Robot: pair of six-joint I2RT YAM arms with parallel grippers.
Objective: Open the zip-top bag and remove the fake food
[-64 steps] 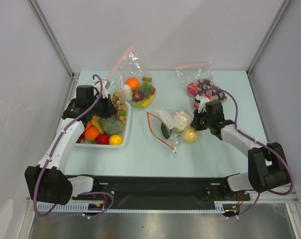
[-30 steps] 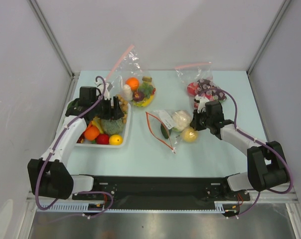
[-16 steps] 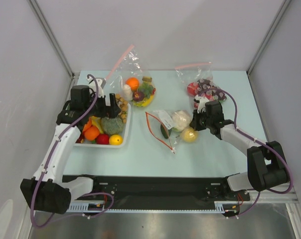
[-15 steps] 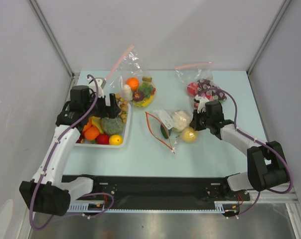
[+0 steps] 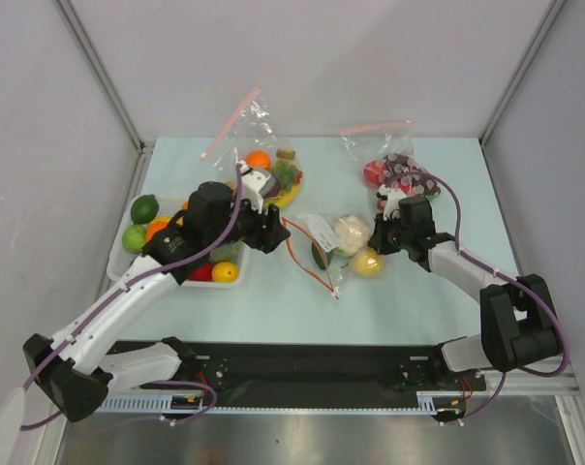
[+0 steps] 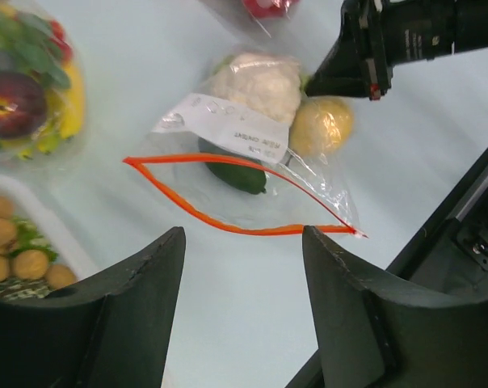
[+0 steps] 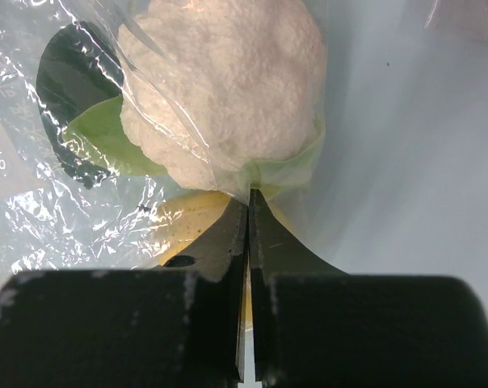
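Pinning the opened zip-top bag (image 5: 329, 248) mid-table by its closed end with the right gripper (image 7: 250, 194), clamped on plastic.
Opening judged done; hovering the left gripper (image 6: 242, 234), spread wide, over the red-orange rim; yet to remove: cauliflower (image 6: 256, 81), lemon (image 6: 321, 126), dark green piece (image 6: 237, 175).

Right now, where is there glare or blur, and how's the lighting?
Top external view: even, soft light, faint shadows. Left wrist view: zip-top bag sharp, fingers of the left gripper dark and soft-edged. Right wrist view: white glints on the bag's crinkled plastic; the right gripper is sharp.
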